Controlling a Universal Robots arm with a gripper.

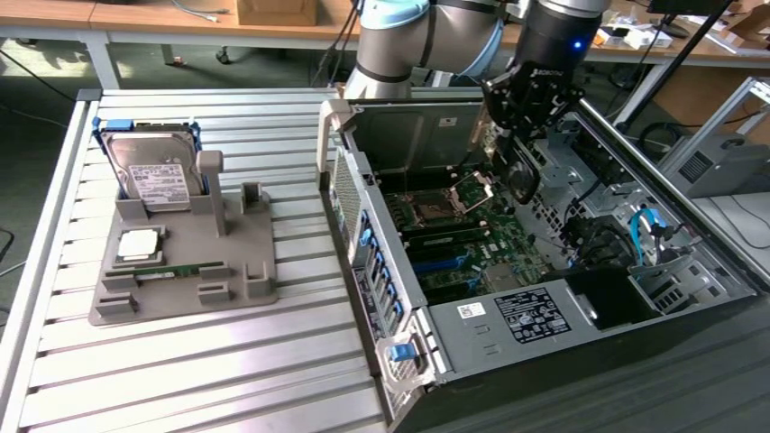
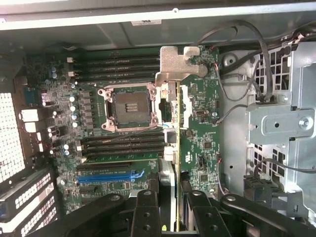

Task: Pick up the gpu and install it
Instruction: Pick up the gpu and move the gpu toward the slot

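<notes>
Now, the jaws of a Universal Robots arm [image 1: 421,36] are gripping the gpu [image 1: 520,173], closed on the card's upper edge from both sides. They are holding it upright inside an open computer case [image 1: 481,338] that is lying on its side.

The card is hanging straight below the jaws, and its dark face and round fan are showing in the exterior view. In the wrist view the card is running edge-on away from the jaws, with its metal end bracket [image 2: 175,64] at the end farthest from them.

Beneath the card the motherboard [image 2: 202,143] is lying flat in the case. The open CPU socket [image 2: 129,106] is sitting just beside the card's line. A blue slot [image 2: 106,176] is lying on the same side as the socket, nearer the jaws. Whether the card's lower edge is touching the board cannot be told.

Well apart from the jaws, outside the case toward the exterior view's left, a gray parts holder [image 1: 180,302] is resting on the slatted table [image 1: 180,383]. It is carrying a silver hard drive [image 1: 157,176] propped on edge, a processor chip [image 1: 139,244] and a slim green memory stick [image 1: 180,270].
</notes>
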